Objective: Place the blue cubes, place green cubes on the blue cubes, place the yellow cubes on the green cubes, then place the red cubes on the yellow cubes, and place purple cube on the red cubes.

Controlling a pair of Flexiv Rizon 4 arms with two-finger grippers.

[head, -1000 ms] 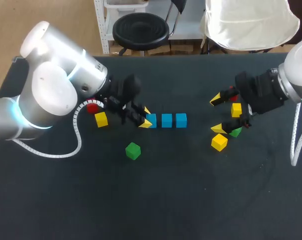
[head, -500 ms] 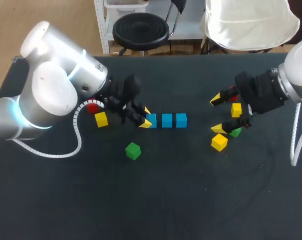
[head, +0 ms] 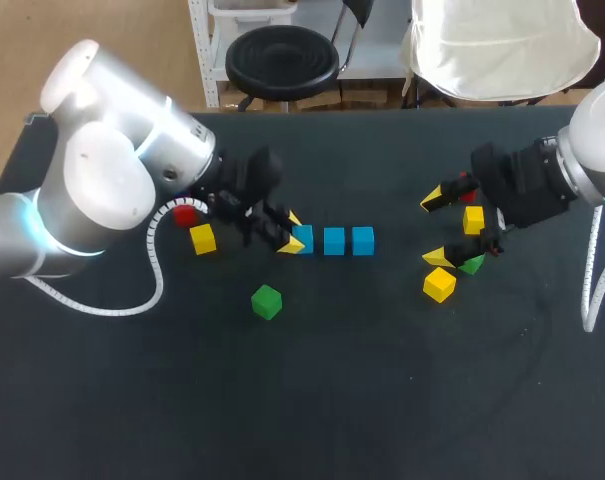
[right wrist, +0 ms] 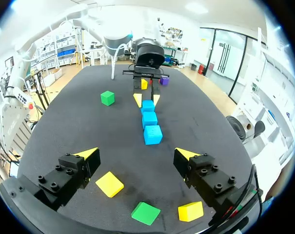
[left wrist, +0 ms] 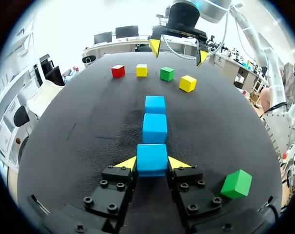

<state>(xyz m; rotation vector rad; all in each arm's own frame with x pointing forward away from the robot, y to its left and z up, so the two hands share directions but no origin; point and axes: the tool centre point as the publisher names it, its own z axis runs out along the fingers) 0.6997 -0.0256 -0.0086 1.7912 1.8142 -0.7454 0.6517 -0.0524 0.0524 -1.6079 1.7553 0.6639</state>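
Three blue cubes lie in a row mid-table. My left gripper (head: 291, 233) (left wrist: 153, 163) is shut on the leftmost blue cube (head: 303, 240) (left wrist: 152, 159), which rests on the table, a fingertip on each side. The other two blue cubes (head: 334, 241) (head: 363, 240) follow to the right. My right gripper (head: 435, 228) (right wrist: 137, 155) hangs open at the right, nothing between its fingers. Below and beside it lie a yellow cube (right wrist: 109, 184), a green cube (head: 471, 264) (right wrist: 146, 213) and another yellow cube (head: 473, 219) (right wrist: 191, 211). A purple cube (right wrist: 164, 81) shows behind the left gripper.
A lone green cube (head: 267, 301) (left wrist: 236, 183) sits in front of the left gripper. A yellow cube (head: 203, 239) and a red cube (head: 186, 213) lie by the left arm. Another red cube (left wrist: 118, 71) lies behind the right gripper, and a yellow cube (head: 439, 284) in front of it.
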